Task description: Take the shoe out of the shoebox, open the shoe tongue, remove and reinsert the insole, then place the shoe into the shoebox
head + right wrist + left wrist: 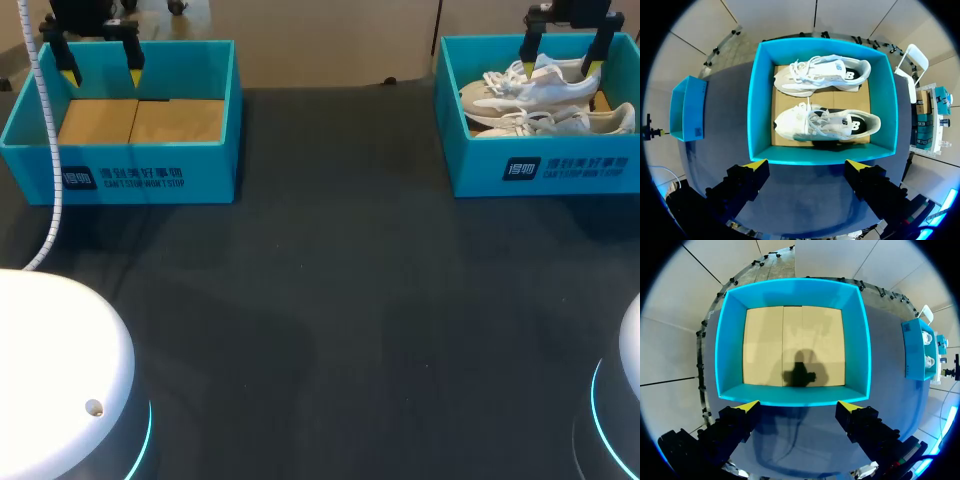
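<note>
Now, both tools are open and the shoes are not yet lifted.

Head view: my right tool [562, 62] hangs open above the shoebox [545, 165] at the far right of the counter [330, 300]; my left tool [102, 75] hangs open over the empty box [150, 170], well apart. Left wrist view: only that empty box lies ahead. Right wrist view: the nearer shoe [825, 124] lies just ahead of the right tool. Its long axis runs from fingertip to fingertip, so I judge the wrist must turn.

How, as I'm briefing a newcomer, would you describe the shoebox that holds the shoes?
On the dark table, look to the far right corner, below the right gripper. A teal open-topped cardboard shoebox sits there. Unlike the matching teal box at far left, which shows only its bare tan floor, it holds two white lace-up sneakers.
</note>
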`<state>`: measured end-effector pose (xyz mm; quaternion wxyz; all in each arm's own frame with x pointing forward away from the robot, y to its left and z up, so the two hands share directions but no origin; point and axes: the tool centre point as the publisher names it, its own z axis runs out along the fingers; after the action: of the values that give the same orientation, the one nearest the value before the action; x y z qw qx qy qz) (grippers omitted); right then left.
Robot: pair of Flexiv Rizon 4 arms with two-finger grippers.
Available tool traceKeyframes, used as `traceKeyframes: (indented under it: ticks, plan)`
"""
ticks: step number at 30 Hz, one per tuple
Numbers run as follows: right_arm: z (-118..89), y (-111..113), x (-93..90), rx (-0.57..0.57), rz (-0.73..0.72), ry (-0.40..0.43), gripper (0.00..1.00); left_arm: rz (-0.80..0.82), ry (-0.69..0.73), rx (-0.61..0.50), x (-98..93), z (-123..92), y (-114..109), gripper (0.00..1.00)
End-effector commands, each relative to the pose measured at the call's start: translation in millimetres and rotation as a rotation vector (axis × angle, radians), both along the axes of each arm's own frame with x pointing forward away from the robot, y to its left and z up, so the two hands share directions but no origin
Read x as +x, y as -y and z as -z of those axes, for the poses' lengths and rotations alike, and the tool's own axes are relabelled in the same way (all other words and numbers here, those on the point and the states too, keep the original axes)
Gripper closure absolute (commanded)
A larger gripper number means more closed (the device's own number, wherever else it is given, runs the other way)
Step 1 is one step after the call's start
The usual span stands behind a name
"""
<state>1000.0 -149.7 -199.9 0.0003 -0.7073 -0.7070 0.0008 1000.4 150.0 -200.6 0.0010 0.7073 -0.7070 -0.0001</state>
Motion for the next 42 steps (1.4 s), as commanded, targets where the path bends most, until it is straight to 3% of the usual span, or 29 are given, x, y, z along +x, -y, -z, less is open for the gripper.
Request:
traceKeyframes:
  ticks: [1, 19, 30, 42]
  plan:
    - [0, 0, 0.2, 0.0, 0.0, 0.0, 0.0, 0.0, 0.0, 0.0, 0.1, 0, 0, 0.0]
    - [3, 2, 2.6, -0.021, -0.003, 0.005, 0.0, 0.0, 0.0, 0.0, 0.1, 0, 0, 0.0]
    - [12, 46, 15.2, 0.004, 0.0, 0.043, 0.0, 0.0, 0.0, 0.0, 0.1, 0, 0, 0.0]
    - [45, 91, 36.6, -0.029, 0.021, 0.048, 0.0, 0.0, 0.0, 0.0, 0.1, 0, 0, 0.0]
